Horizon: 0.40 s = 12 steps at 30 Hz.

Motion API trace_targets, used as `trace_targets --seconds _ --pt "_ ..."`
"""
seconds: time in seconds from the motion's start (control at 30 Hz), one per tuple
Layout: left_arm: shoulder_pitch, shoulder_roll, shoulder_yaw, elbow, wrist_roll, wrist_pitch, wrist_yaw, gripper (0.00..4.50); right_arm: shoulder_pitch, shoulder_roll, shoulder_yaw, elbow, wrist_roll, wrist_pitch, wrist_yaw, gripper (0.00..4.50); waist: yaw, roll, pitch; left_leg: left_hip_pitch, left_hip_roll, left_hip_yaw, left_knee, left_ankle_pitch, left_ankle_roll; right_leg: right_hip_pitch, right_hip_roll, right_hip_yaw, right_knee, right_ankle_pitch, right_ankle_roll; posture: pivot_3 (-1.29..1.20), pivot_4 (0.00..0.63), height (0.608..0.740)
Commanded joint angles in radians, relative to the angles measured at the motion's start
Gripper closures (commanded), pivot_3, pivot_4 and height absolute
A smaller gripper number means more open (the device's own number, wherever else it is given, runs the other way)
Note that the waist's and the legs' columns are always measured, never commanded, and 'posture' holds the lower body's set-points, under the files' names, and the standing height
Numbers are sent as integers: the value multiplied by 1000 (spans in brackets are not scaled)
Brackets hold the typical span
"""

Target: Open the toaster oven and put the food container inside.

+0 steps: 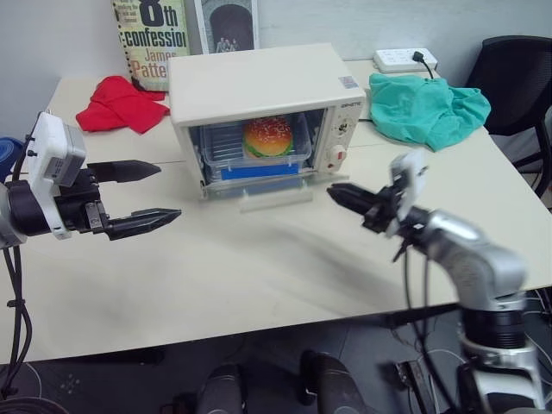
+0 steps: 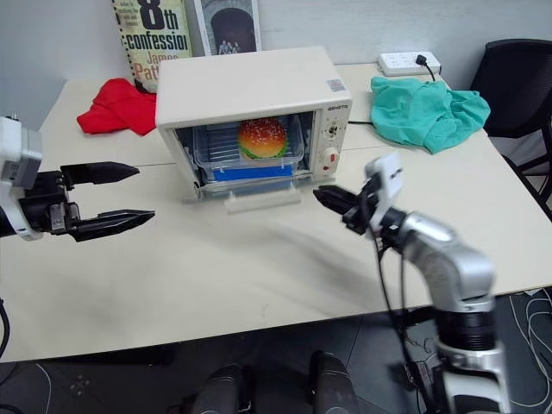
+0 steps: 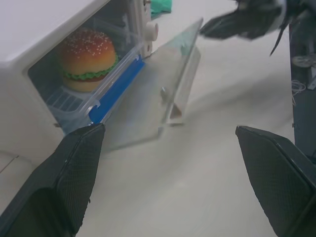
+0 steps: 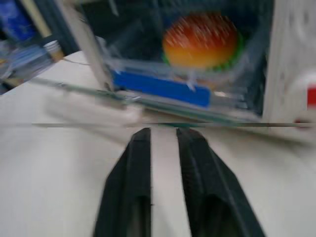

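The cream-white toaster oven [image 1: 259,82] stands at the back middle of the table, its glass door [image 1: 269,191] dropped flat toward me. Inside on the rack sits the clear food container [image 1: 226,142] with a blue clip edge [image 3: 116,91] and a toy hamburger [image 1: 269,136]. My left gripper [image 1: 169,191] hovers left of the oven with its fingers wide open and nothing between them. My right gripper [image 1: 332,193] hangs just right of the door's front corner, pointing at the oven, its fingers [image 4: 140,148] a narrow gap apart and empty.
A red cloth [image 1: 121,103] lies at the back left, a teal cloth [image 1: 427,108] at the back right beside a white power strip [image 1: 405,59]. A book [image 1: 151,34] leans on the wall. A black chair [image 1: 517,65] stands off the table's right corner.
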Motion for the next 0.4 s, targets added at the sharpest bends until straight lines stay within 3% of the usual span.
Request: trace_targets --seconds 0.03,0.13,0.3,0.4 --pt "-20 33 26 46 29 -45 -17 0 -25 -144 -136 -44 153 115 85 2440 7 0 0 0 0 1 0 -3 5 0 0 0 -3 0 0 0 150 740" --pt "-49 32 33 92 19 -49 -26 0 -43 -265 -214 -24 206 172 118 1633 14 1 1 0 0 2 1 -3 6 0 0 0 -4 0 0 0 150 740" --pt "-72 41 27 136 33 -68 -47 0 -7 -366 -270 -2 218 193 143 35 13 1 1 2 1 3 1 -3 5 0 0 0 -3 0 0 0 150 740" --pt "-92 31 20 148 25 -65 -39 0 18 -359 -258 -2 194 167 133 35 14 1 1 2 1 4 1 -3 5 0 0 1 -3 0 0 0 150 740"
